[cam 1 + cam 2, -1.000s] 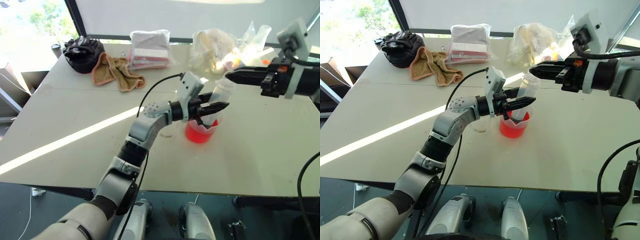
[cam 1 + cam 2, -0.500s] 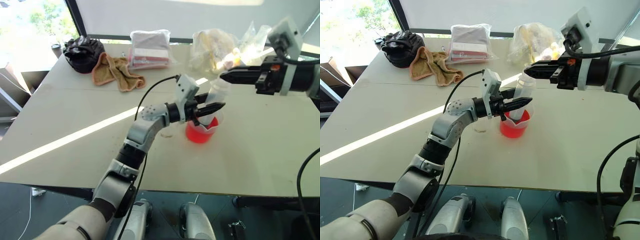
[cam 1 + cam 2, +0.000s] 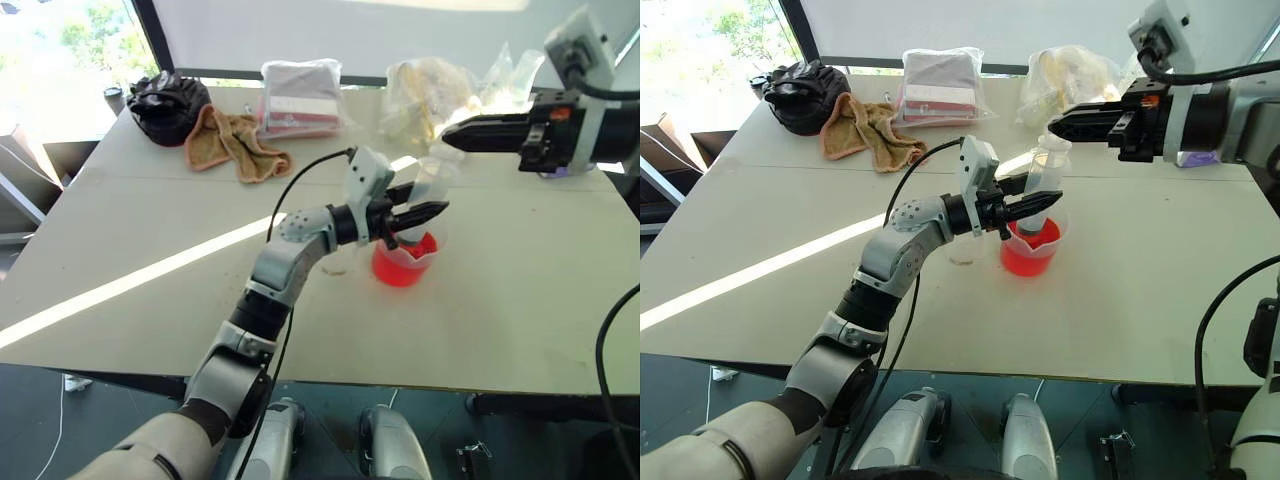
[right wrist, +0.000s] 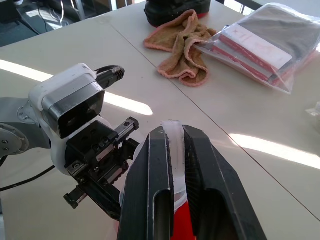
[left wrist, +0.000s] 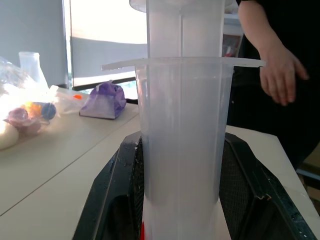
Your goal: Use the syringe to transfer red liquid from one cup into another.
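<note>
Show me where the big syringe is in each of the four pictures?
Left eye view: the syringe stands at centre right, in the red cup.
Right eye view: centre, slightly right, over the same cup.
Left wrist view: clear barrel up the middle, between the black fingers.
Right wrist view: white top end pinched between the fingers.
Shared landmark: the red liquid.

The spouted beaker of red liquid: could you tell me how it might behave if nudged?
The beaker looks like thin, clear plastic, so probably light and easy to slide. The red liquid fills only its lower part, which likely steadies it, though it may slosh. The syringe standing inside could lever it over.
</note>
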### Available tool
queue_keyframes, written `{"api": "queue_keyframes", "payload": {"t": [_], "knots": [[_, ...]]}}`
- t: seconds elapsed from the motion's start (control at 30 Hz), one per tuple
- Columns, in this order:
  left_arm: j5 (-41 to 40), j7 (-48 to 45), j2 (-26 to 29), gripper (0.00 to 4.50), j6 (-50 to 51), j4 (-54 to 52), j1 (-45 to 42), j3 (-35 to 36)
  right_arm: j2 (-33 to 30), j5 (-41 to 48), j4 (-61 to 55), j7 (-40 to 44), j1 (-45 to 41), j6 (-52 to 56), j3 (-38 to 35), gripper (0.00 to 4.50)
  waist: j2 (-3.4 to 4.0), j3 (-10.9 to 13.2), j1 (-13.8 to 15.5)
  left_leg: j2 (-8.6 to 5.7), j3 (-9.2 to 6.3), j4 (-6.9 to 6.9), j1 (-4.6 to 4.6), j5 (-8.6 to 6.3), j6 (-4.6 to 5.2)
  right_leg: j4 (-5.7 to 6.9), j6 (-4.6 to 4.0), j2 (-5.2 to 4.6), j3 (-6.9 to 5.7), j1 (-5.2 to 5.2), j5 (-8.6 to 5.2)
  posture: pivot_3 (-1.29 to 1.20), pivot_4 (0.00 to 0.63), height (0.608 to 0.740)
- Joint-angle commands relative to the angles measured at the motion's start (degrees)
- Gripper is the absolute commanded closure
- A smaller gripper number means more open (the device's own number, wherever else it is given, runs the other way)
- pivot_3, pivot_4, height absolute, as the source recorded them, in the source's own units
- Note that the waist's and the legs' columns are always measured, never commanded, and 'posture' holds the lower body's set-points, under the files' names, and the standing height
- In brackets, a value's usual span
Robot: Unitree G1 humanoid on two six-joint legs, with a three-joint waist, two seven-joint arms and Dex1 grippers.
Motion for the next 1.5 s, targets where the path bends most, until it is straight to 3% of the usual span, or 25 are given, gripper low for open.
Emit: {"api": "queue_keyframes", "payload": {"t": [0.03,0.47,0.6,0.73,1.1,1.5], "knots": [[1.3,-1.4,-0.1,3.07,1.4,-0.1,1.3,-3.5,-1.6,-2.1,0.4,-1.0,-4.8,-4.3,-4.7,4.44,0.0,0.0,0.0,0.0,0.0,0.0,0.0,0.0,0.0,0.0,0.0,0.0,0.0,0.0,0.0,0.0,0.15,0.74],[1.4,-1.5,-0.2,3.07,1.7,-0.9,1.3,-3.6,-1.7,-1.7,-1.9,0.7,-2.5,-5.6,-4.7,4.44,0.0,0.0,0.0,0.0,0.0,0.0,0.0,0.0,0.0,0.0,0.0,0.0,0.0,0.0,0.0,0.0,0.15,0.74],[1.0,-1.1,0.0,3.07,1.8,-1.4,0.2,-2.4,-2.1,-1.5,-3.9,1.4,-0.3,-5.3,-4.8,2.91,0.01,0.0,0.1,0.0,0.0,0.0,-0.02,0.0,0.0,0.0,0.0,0.0,-0.01,-0.01,0.0,0.0,0.15,0.74],[0.9,-0.8,0.6,3.07,1.4,-2.2,-0.9,-1.5,-2.9,-2.7,-4.3,1.6,0.5,-5.8,-4.2,0.95,-0.01,0.0,0.0,-0.02,0.0,0.01,-0.04,-0.01,0.01,-0.01,0.0,-0.01,0.0,-0.02,0.0,0.0,0.15,0.74],[-0.3,1.7,2.4,3.07,-0.4,-3.5,-4.7,3.2,-3.6,-0.6,-1.3,1.8,-0.3,-3.8,-8.8,0.95,0.0,0.0,0.0,0.01,0.0,0.01,-0.07,-0.01,0.01,-0.03,0.0,0.0,0.0,-0.04,0.0,0.0,0.15,0.74],[-14.2,9.3,2.3,3.07,12.3,-11.6,-10.2,14.1,-1.7,1.0,-0.1,-1.1,1.5,-3.2,-12.0,0.95,0.0,0.0,-0.1,0.02,-0.01,0.13,-0.2,-0.01,0.01,0.01,0.0,0.02,0.0,-0.14,0.0,0.0,0.15,0.74]]}}
